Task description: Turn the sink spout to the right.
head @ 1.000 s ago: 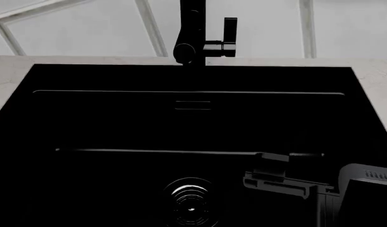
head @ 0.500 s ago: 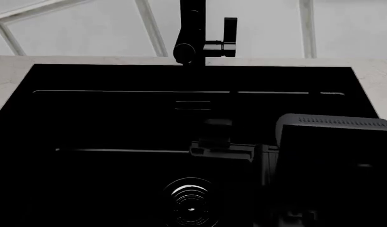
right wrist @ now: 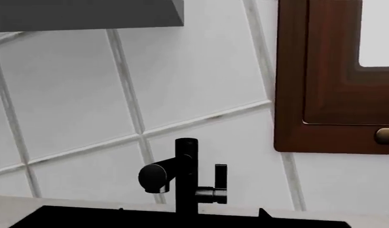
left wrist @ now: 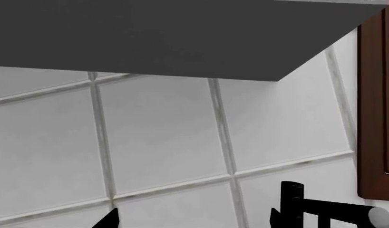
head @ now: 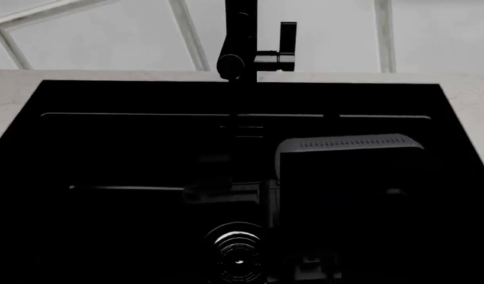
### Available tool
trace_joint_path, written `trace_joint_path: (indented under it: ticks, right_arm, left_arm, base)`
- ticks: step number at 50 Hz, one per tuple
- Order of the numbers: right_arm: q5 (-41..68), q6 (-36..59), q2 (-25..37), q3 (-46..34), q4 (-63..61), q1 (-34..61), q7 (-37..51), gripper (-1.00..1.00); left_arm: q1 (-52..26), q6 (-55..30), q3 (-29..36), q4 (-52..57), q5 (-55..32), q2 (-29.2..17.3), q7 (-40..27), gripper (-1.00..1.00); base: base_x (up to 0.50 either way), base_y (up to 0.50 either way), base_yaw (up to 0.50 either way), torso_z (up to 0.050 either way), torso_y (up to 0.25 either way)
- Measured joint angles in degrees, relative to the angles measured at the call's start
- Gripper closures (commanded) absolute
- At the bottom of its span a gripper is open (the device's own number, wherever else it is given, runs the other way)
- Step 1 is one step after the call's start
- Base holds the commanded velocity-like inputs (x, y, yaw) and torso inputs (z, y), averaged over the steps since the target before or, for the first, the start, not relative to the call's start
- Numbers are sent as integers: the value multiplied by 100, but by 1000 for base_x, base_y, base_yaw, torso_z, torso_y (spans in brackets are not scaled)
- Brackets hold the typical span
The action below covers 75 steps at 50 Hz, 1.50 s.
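Item: slim matte-black tubular sink spout (head: pixel 232 56), upright at the middle of the worktop's back edge, rounded nozzle facing out over the basin; not yet turned right. Also visible in the right wrist view (right wrist: pixel 158 175).

Attached: small flat black lever handle (head: pixel 288 36) on a side stub, to the spout's right.

Below: large black rectangular sink (head: pixel 131 148) with a ringed chrome drain (head: pixel 238 248), rimmed by white speckled stone worktop (head: pixel 13 89).

Over the basin: right gripper (head: pixel 218 192), dark grey and blocky, well short of the spout, touching nothing. Its fingers blur into the black basin; I cannot tell whether they are parted or closed.

Left gripper: only tips show against white wall tiles (left wrist: pixel 162 142); state cannot be told.

Step in hand, judged: the approach. Next move calls for rising to the spout's left flank and pushing rightward, clear of the lever.
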Motion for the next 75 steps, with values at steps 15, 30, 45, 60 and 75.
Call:
trace_joint_path:
  ticks: [15,30,45,60,75]
  right_arm:
    - [-31,-237,-122,-169,385,217,-49,-100]
    - [-172,-830,-418,-412,1579,817,-264,-100]
    - [-286,-1253,-558,-639,2501,1220,-344,-100]
    - [-337,-1724,-695,-779,3406,1455,-342,-100]
    - [-260,-2131,-784,-923,4220,1741,-429,-100]
  left_arm:
    - [-29,22,107,-37,38,-48,33,-100]
    - [-40,69,202,-104,52,-75,87,-100]
    - [-32,116,255,-148,54,-92,107,-100]
    - [-22,139,289,-180,26,-119,115,-100]
    - [-24,150,331,-198,13,-143,113,-100]
  base:
    - [0,0,0,0,0]
    - [0,0,0,0,0]
    - [0,0,0,0,0]
    - [0,0,0,0,0]
    - [0,0,0,0,0]
